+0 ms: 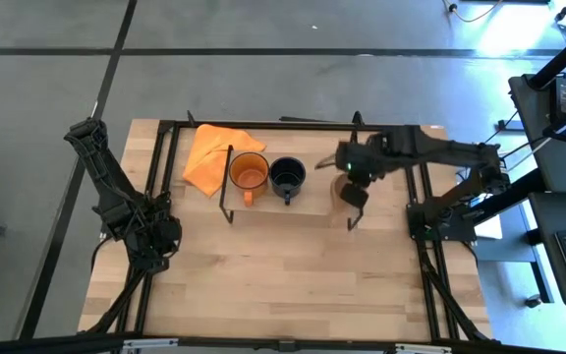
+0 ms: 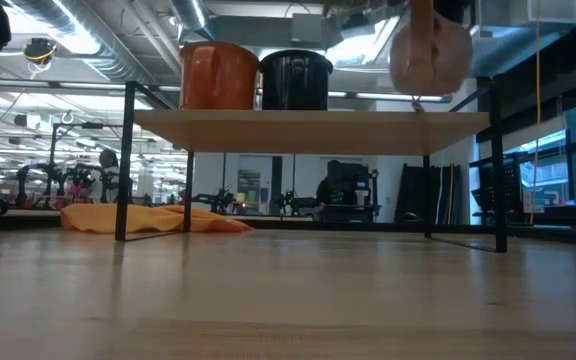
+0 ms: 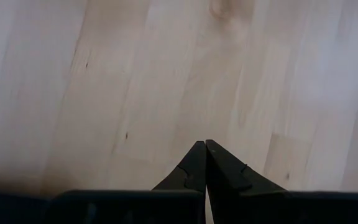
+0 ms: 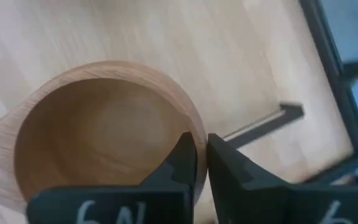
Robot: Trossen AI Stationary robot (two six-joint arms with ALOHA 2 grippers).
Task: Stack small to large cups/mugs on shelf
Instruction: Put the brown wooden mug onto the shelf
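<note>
Right gripper [image 4: 201, 163] pinches the wooden cup's [image 2: 429, 50] rim, holding it above the shelf's [image 2: 308, 128] free end beside the black mug [image 2: 295, 81]; lower it level, then release.

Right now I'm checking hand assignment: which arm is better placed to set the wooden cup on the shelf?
Right. The right gripper is pinching the wooden cup's rim, above the shelf's free end. The left gripper is shut, away from the shelf.

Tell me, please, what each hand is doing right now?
Left hand: closed, empty, over the bare table.
Right hand: closed on the wooden cup's rim, held above the shelf's right end.
</note>
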